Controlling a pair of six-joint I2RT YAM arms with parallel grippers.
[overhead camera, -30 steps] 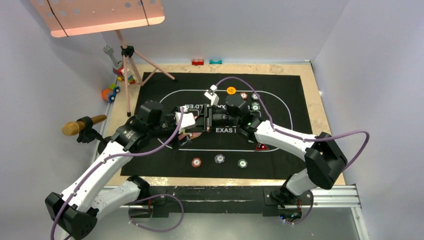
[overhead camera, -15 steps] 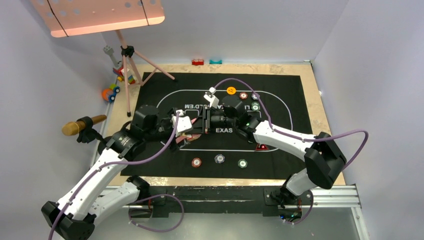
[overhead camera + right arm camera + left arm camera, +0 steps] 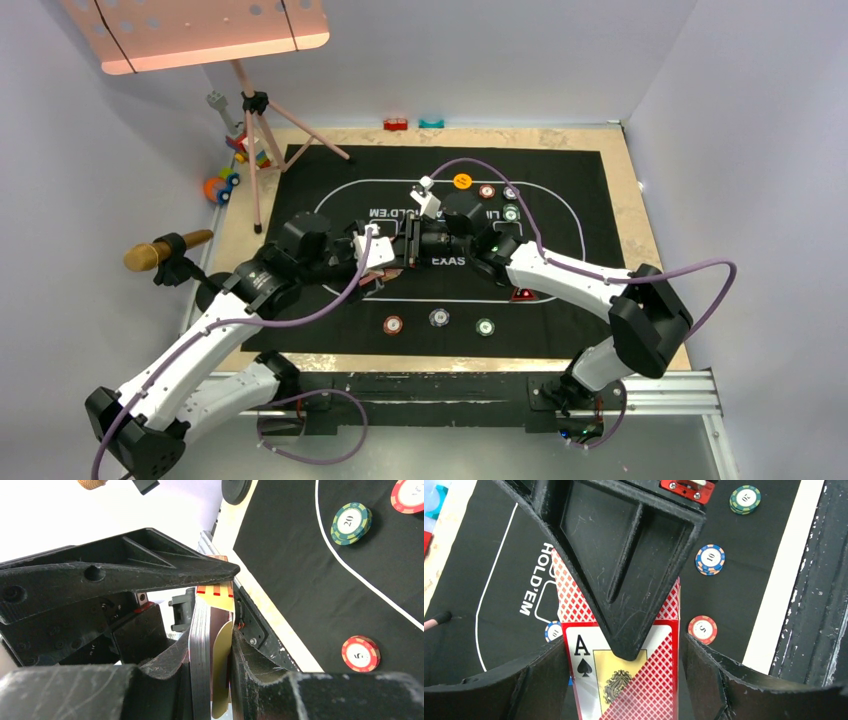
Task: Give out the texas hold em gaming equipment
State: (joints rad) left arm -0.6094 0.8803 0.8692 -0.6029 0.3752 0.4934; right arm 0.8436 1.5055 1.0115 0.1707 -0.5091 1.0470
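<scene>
Two tools are meeting over the middle of the black poker mat (image 3: 330, 170), and the danger is at this meeting. Your right tool (image 3: 212, 655) is clenching the deck of red-backed cards (image 3: 202, 645) across its broad faces, as the right wrist view is showing. Your left tool (image 3: 624, 655) is reaching to the card box with the ace of spades (image 3: 624, 680) on its front; its pads are standing on both sides of this box, and I cannot tell if they are pressing it or are only beside it. If you are pulling without a firm pinch, the box may be slipping out and falling on the mat. If the pinch is going too deep, the cards may be coming with the box. A hard pull can also be loosening the deck.

The dealt chips are lying apart from the tools: the red chip (image 3: 702, 629), the blue chip (image 3: 710, 559) and the green chip (image 3: 745, 499) are resting on the mat near the tabletop's near edge.
</scene>
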